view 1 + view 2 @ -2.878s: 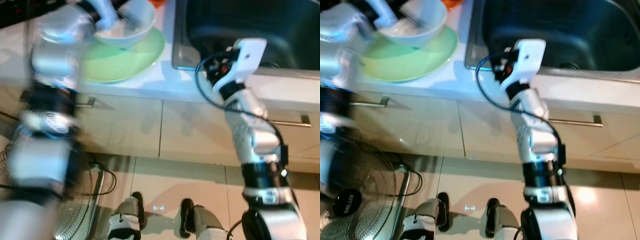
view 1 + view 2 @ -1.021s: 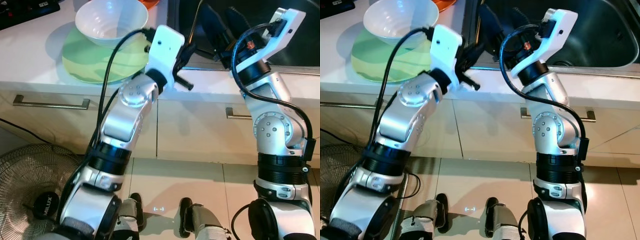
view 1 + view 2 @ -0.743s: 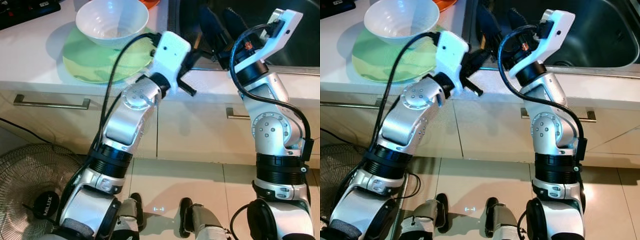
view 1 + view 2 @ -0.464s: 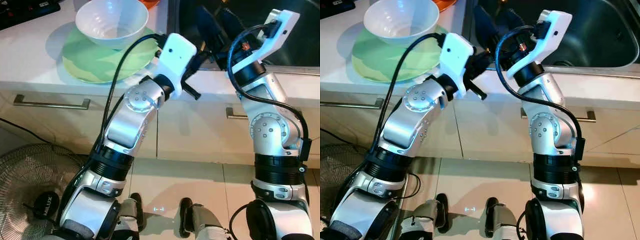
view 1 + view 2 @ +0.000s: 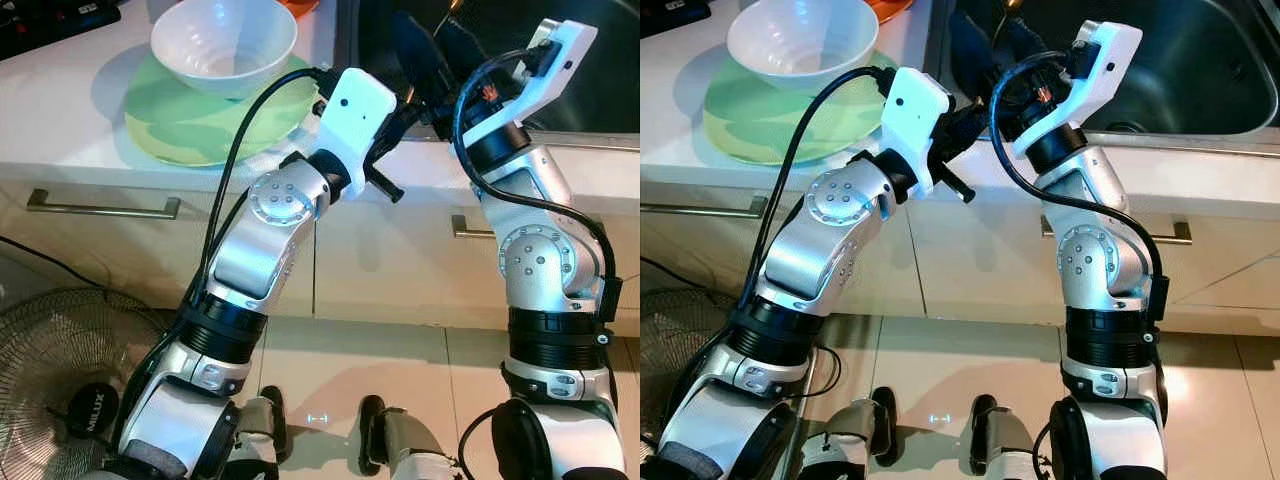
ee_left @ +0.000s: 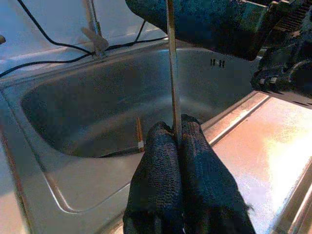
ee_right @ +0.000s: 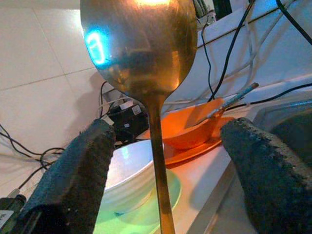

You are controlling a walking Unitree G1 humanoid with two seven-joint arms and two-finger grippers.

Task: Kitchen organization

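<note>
While its two black fingers press together on a thin metal handle, the left gripper [image 6: 176, 146] pinches a spoon [image 7: 141, 53] just over the front rim of the sink [image 6: 73, 112]. Handle runs straight up from the pinch; the brass-coloured bowl of the spoon stands upright between the fingers of the right gripper [image 5: 432, 45]. Right gripper is spread wide, fingers [image 7: 78, 175] well apart on either side of the spoon stem, not touching it. Both grippers meet above the sink's near left corner, left arm reaching across from the counter side, right arm rising from below the sink front.

Inside the sink, a small stick-like item [image 6: 139, 134] lies on the steel bottom. Left of the sink, on the white counter [image 5: 60, 110], a white bowl [image 5: 222, 40] sits on a green plate [image 5: 190, 115]. Behind that, an orange bowl [image 7: 195, 129] with a utensil [image 7: 229, 102] in it sits on an orange plate. Cabinet fronts with bar handles [image 5: 100, 207] run under the sink and counter. A floor fan [image 5: 60, 390] stands on the tiles, far left of the sink.
</note>
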